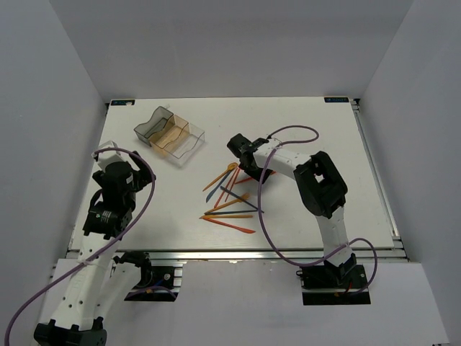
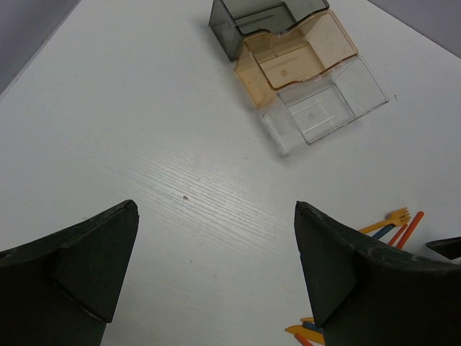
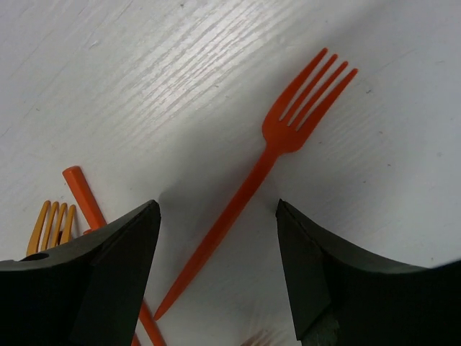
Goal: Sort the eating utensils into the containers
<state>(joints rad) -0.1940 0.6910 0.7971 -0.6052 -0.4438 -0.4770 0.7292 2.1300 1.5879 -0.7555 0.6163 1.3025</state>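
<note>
Several thin utensils, mostly orange with a couple dark blue-grey, lie scattered mid-table. The joined containers stand at the back left: smoky grey, amber and clear bins, all empty. My right gripper is open and low over the pile's far end. In the right wrist view its fingers straddle the handle of a red-orange fork lying flat, without touching it. My left gripper is open and empty above bare table at the left.
A yellow-orange fork and an orange handle lie just left of the right gripper. Some utensil ends show at the lower right of the left wrist view. White walls enclose the table.
</note>
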